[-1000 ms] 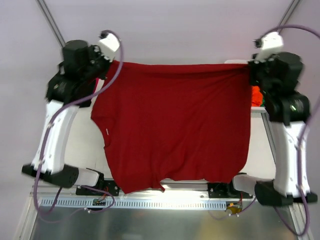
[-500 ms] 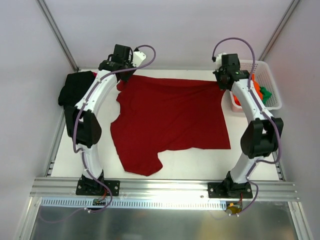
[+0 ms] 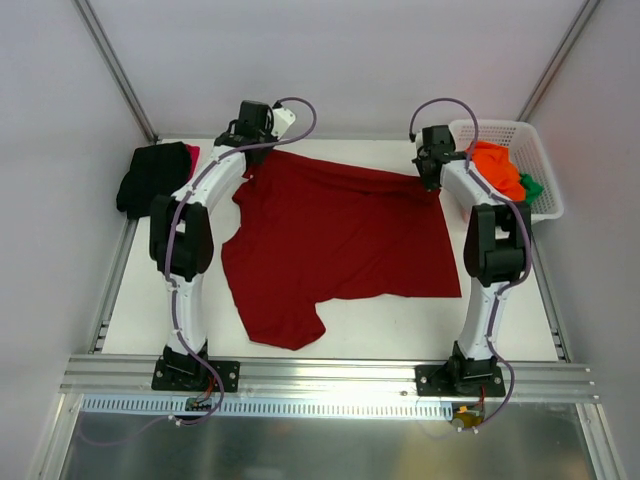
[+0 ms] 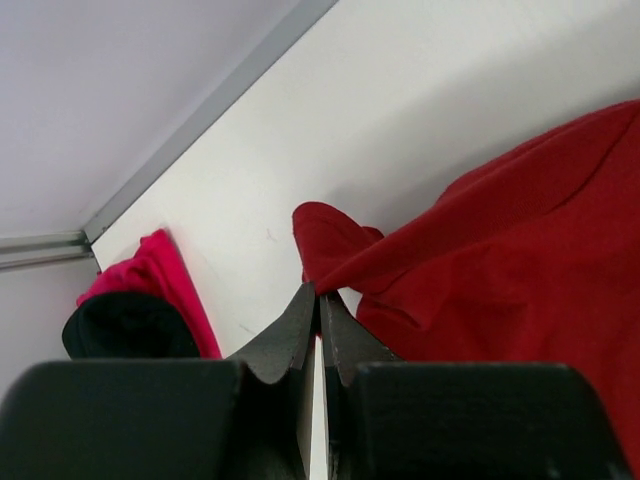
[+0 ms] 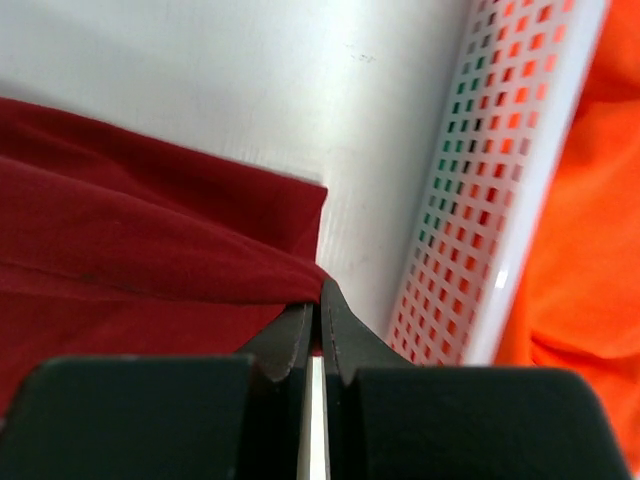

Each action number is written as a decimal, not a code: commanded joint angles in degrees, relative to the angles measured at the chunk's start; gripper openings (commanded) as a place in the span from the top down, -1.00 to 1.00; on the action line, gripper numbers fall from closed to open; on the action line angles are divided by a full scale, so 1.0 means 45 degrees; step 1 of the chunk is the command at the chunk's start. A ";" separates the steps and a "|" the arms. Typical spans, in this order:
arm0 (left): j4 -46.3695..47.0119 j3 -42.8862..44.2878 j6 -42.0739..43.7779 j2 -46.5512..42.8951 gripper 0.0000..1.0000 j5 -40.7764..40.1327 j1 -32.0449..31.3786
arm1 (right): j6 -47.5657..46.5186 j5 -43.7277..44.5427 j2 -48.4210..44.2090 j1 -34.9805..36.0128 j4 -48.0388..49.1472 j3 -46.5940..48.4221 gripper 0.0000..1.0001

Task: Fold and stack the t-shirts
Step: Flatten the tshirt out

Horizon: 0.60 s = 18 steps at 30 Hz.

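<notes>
**Dark red t-shirt held at its two far corners, laid flat for the first fold**

Far left, at the table (image 3: 400, 320) edge: a black t-shirt (image 3: 152, 178) lies bundled on top of a bright red t-shirt (image 3: 192, 152). This is probably the finished stack, kept clear of the working area.

Left: the left gripper (image 3: 250, 160) reaches to the far edge of the table. The wrist view shows its jaws pressed together, with a small pinch of the dark red t-shirt (image 3: 340, 245) caught at the fingertips (image 4: 305, 300). The cloth runs from that pinch to the right of the fingers and bunches in a small hump just behind them.

Centre: the dark red t-shirt lies spread on the table between the two arms. Its far hem is drawn into a nearly straight line and one sleeve trails toward the near left. Holding both far corners this way is judged to keep the cloth taut and square while it is flattened.

Right: the right gripper (image 3: 428, 175) is likewise closed tight on the opposite far corner. In its wrist view the fabric enters the fingertips (image 5: 300, 320) from the left, with folds fanning away from the pinch.

Far right: a white lattice basket (image 3: 545, 165) stands just beside this gripper. It holds an orange t-shirt (image 3: 497, 170) and a green t-shirt (image 3: 531, 186), neither yet folded.
</notes>
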 commanded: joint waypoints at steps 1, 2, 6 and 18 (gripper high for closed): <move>0.1929 -0.0537 0.0154 0.0284 1.00 -0.0637 0.0282 | 0.0090 0.0719 0.0777 0.0042 0.0825 0.0784 1.00; 0.2339 -0.0734 0.0173 0.0304 1.00 -0.0676 0.0321 | 0.0129 0.0894 0.0973 0.0042 0.0806 0.0981 1.00; 0.4214 -0.1457 -0.0314 0.0480 1.00 -0.0891 0.0652 | 0.0071 0.1987 0.1677 -0.0113 0.2263 0.1374 1.00; 0.9543 -0.3449 -0.0180 -0.0047 1.00 -0.0891 0.0927 | 0.0559 0.0369 0.0761 -0.0505 0.7754 -0.0110 1.00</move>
